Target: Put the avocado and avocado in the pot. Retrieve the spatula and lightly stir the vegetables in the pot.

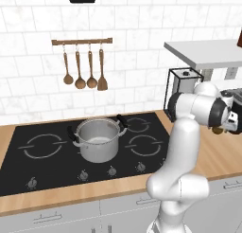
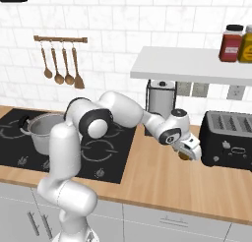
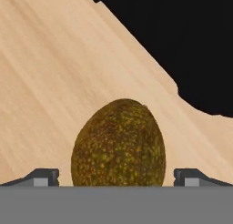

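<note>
Right under my hand camera sits an avocado (image 3: 118, 143), dark olive-brown and speckled, egg-shaped, resting on the pale wooden counter (image 3: 54, 82). My two finger tips (image 3: 43, 176) stand spread wide on either side of it, with clear wood showing between each tip and the fruit, so I pinch nothing. My gripper (image 2: 186, 150) hangs low over the counter just in front of the black toaster (image 2: 230, 137), and the avocado shows there as a small brown lump below my fingers.

From the right base view my white arm (image 2: 123, 110) reaches out from the hob side toward the toaster end of the counter. From the left base view my gripper (image 1: 227, 125) sits at the right edge, with the same brown lump just below it.

Well apart from me, the steel pot (image 1: 98, 139) stands upright on the black cooktop (image 1: 42, 151), its two black side handles sticking out. I cannot tell whether anything lies inside it. On the tiled wall behind the hob a wooden rail (image 1: 82, 41) carries three wooden spoons (image 1: 79, 80) and a wooden spatula (image 1: 102, 80). A white shelf (image 2: 192, 66) above the toaster holds two jars (image 2: 231, 43).
</note>
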Controlling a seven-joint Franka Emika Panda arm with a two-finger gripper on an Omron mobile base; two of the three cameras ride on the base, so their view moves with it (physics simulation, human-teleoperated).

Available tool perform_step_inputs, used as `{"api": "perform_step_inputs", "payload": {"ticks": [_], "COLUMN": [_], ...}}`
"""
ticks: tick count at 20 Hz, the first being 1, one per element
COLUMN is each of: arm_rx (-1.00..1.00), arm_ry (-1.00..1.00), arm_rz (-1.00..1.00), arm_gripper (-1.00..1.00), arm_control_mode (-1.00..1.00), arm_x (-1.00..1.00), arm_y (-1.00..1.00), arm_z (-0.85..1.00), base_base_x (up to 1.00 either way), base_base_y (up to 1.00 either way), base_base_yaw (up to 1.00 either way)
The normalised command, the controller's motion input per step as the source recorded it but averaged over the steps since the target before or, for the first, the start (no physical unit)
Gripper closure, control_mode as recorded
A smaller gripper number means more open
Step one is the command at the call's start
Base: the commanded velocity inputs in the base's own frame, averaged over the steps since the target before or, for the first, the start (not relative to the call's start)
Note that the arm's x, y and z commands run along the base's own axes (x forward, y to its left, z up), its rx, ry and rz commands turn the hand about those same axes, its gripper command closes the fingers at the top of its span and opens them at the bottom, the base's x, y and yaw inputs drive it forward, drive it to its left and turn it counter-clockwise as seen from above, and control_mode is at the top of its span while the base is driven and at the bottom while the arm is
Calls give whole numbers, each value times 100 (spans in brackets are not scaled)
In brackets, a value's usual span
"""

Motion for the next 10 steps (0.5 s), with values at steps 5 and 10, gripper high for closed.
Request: {"api": "perform_step_inputs", "payload": {"ticks": [5,10], "arm_rx": [0,0], "arm_ry": [0,-4], "arm_rz": [0,0], "arm_gripper": [-100,100], "arm_control_mode": [-100,-100], "arm_x": [0,-6], "arm_y": [0,1], "arm_z": [-29,-3], "base_base_x": [0,0], "base_base_y": [0,0], "base_base_yaw": [0,0]}}
